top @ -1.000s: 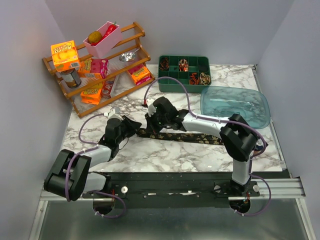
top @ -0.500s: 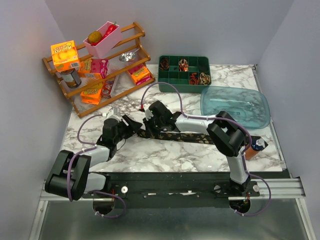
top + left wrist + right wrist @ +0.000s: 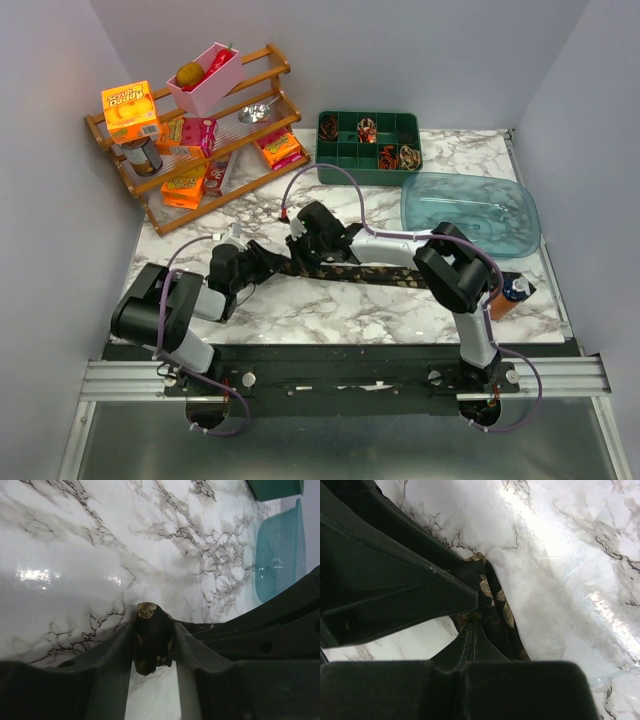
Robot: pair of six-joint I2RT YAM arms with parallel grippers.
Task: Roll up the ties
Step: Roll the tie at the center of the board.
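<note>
The left gripper [image 3: 270, 260] and right gripper [image 3: 300, 250] meet tip to tip at the end of the tie [image 3: 390, 275], each blocking the other's way ahead. Nearward of them the table [image 3: 330, 310] lies bare. Farther out from them, marble stays open up to the rack [image 3: 200, 195], tray [image 3: 345, 175] and lid [image 3: 470, 210].

We see the left arm [image 3: 160, 305] fold up: its elbow lifts from the lower left corner toward the middle left. The left gripper [image 3: 268, 262] lowers a little, to the end of the tie [image 3: 370, 273]. The right arm [image 3: 452, 265] swings its elbow up and to the left, lowering the right gripper [image 3: 300, 258] slightly. Where that elbow was, a small brown container [image 3: 512, 293] with a blue top now shows at the right.
</note>
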